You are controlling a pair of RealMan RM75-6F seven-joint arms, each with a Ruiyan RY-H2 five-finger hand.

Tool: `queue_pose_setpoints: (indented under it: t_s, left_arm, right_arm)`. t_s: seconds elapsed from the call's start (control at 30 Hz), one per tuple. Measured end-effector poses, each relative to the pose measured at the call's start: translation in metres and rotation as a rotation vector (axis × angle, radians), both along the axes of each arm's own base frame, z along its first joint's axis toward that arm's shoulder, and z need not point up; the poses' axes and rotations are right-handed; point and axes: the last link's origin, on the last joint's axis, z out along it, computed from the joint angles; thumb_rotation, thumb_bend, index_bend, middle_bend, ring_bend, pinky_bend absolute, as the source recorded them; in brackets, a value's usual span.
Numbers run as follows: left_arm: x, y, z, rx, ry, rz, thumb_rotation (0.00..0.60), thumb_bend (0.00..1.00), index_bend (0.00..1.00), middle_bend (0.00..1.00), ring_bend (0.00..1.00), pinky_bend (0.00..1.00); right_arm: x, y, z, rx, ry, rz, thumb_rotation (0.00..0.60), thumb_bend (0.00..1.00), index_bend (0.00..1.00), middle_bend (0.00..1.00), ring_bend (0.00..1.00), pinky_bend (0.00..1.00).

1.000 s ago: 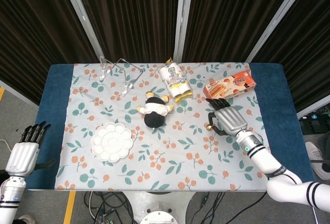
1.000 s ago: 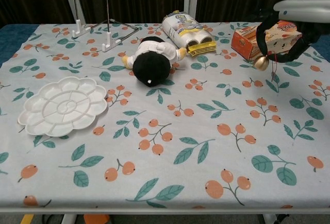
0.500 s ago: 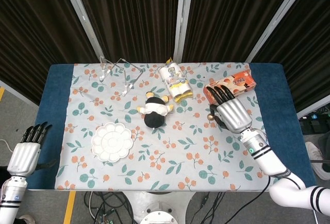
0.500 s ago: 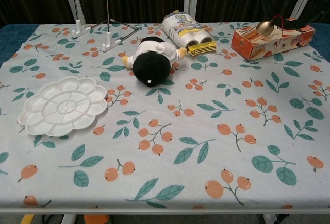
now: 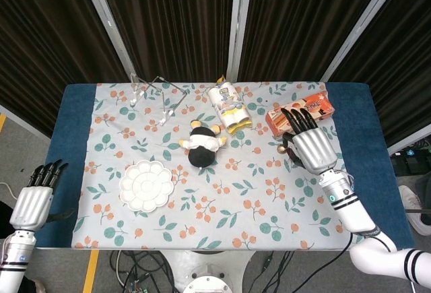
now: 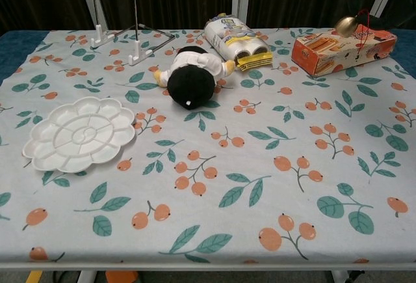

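Note:
My right hand point(image 5: 310, 146) hangs above the right part of the table, its dark fingers point(image 5: 298, 118) reaching over the near end of an orange snack box point(image 5: 306, 110). A small gold bell point(image 5: 281, 149) on a red cord sits at its thumb side, held by the hand. In the chest view only the bell point(image 6: 344, 24) and its cord show clearly, dangling above the orange box point(image 6: 341, 47); the hand's dark fingers show only faintly against the curtain. My left hand point(image 5: 37, 195) stays off the table's lower left edge, fingers straight and apart, holding nothing.
A black and white plush toy point(image 5: 202, 146) lies mid-table. A white flower-shaped palette point(image 5: 147, 185) sits at the front left. A wire stand point(image 5: 158, 94) stands at the back left, and a yellow and white snack pack point(image 5: 229, 108) lies at the back centre.
My right hand has risen and drifted right, lifting the bell higher, up over the orange box; the hand now shows only faintly in the chest view. The left hand barely moved.

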Motion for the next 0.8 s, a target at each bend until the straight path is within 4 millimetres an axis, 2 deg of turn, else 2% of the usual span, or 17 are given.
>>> queue_pose_setpoints:
  t_s: [0.17,0.37,0.47,0.57,0.67,0.77,0.8]
  left_arm:
    - [0.0,0.0,-0.001,-0.003,0.0,0.003,0.6,0.0,0.04,0.0,0.0,0.01]
    - [0.0,-0.001,-0.001,-0.003,-0.001,-0.001,0.6,0.0,0.04,0.0,0.0,0.01]
    - [-0.001,-0.001,0.001,0.001,-0.001,0.003,0.6,0.0,0.04,0.0,0.0,0.01]
    - [0.0,0.0,0.001,0.003,-0.005,0.001,0.6,0.0,0.04,0.0,0.0,0.01]
    - [0.0,-0.001,-0.001,-0.004,0.001,-0.001,0.6,0.0,0.04,0.0,0.0,0.01]
    - [0.0,0.0,0.0,-0.001,-0.003,0.002,0.6,0.0,0.04,0.0,0.0,0.01]
    - [0.0,0.0,0.0,-0.001,-0.003,0.002,0.6,0.0,0.04,0.0,0.0,0.01]
  right_arm:
    - [-0.002,0.002,-0.005,-0.021,-0.047,-0.017,0.6,0.4,0.75,0.04,0.0,0.0]
    - [-0.002,0.001,0.002,-0.027,-0.095,-0.011,0.6,0.38,0.76,0.06,0.0,0.0]
    - [-0.003,0.002,0.0,-0.048,-0.08,-0.016,0.6,0.43,0.76,0.05,0.0,0.0]
    - [0.0,0.005,-0.001,-0.059,-0.029,0.011,0.6,0.39,0.77,0.06,0.0,0.0]
    - [-0.003,0.003,-0.004,-0.106,0.024,0.036,0.6,0.44,0.77,0.06,0.0,0.0]
    - [-0.012,-0.002,0.0,-0.134,0.031,0.014,0.6,0.39,0.78,0.07,0.0,0.0]
    - [-0.013,-0.002,0.001,-0.137,0.02,0.01,0.6,0.4,0.78,0.07,0.0,0.0]
